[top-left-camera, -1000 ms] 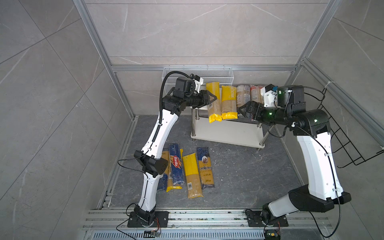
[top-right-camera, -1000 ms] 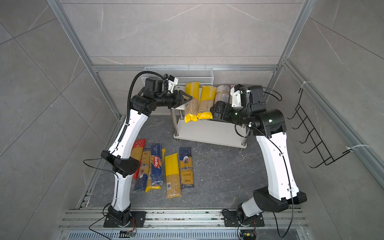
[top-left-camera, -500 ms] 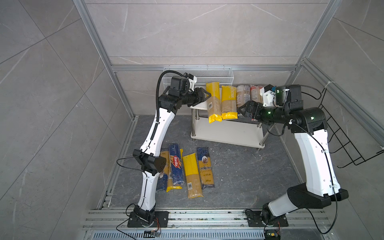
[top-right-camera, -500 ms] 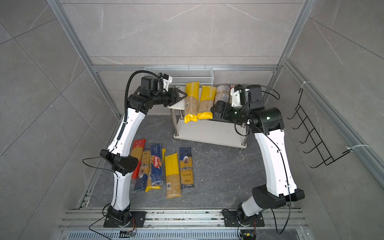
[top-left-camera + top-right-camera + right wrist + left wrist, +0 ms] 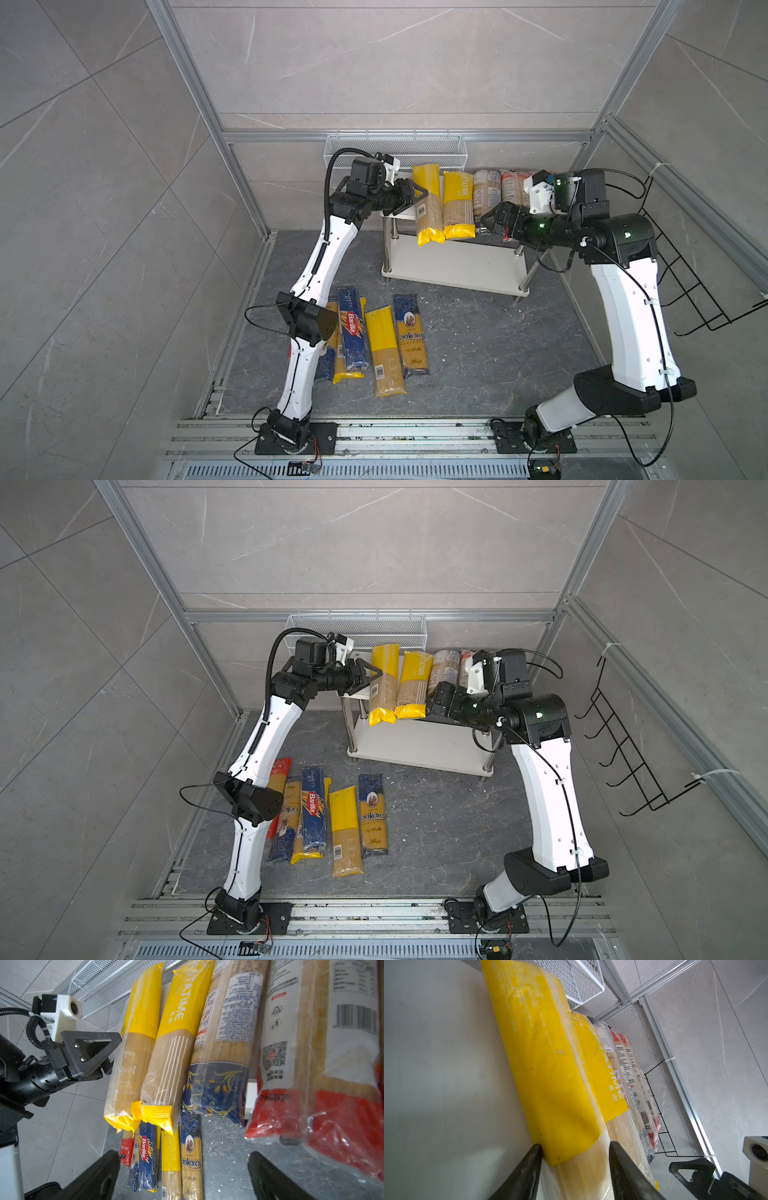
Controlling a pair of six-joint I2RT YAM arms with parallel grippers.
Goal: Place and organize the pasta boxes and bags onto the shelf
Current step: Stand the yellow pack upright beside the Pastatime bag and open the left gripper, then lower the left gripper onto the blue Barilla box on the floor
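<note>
Low in the frame, spaghetti packs (image 5: 382, 345) lie on the floor (image 5: 478, 340); further up, bags (image 5: 459, 203) line the top of the shelf (image 5: 453, 262), where the right pincer (image 5: 485, 219) hangs wide open and empty and the left pincer (image 5: 417, 198) straddles the edge of the leftmost yellow bag (image 5: 428, 216), grip unclear.

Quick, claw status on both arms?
Left claw: jaws either side of the outermost yellow bag on the shelf; whether it is clamped cannot be told.
Right claw: open, holding nothing.
</note>
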